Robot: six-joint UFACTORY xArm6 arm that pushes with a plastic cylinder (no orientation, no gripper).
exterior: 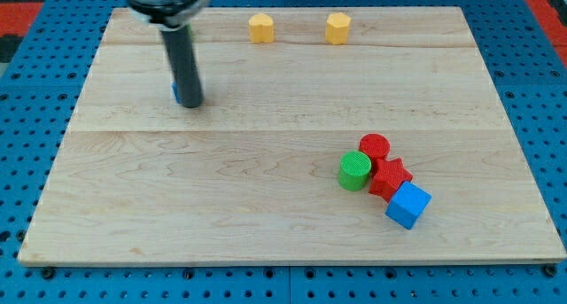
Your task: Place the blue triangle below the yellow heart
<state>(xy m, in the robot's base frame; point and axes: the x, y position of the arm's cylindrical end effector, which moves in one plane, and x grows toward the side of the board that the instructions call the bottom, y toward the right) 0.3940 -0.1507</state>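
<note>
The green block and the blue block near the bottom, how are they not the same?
The green block is a round cylinder; the blue block is a cube with corners. The green block lies at the cluster's left edge in the view, the blue block at its lower right. Both touch the red star-like block and sit far from my tip.

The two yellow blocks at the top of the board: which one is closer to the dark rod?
The left yellow block. It sits nearer my tip than the right yellow block, which lies farther toward the view's right.
</note>
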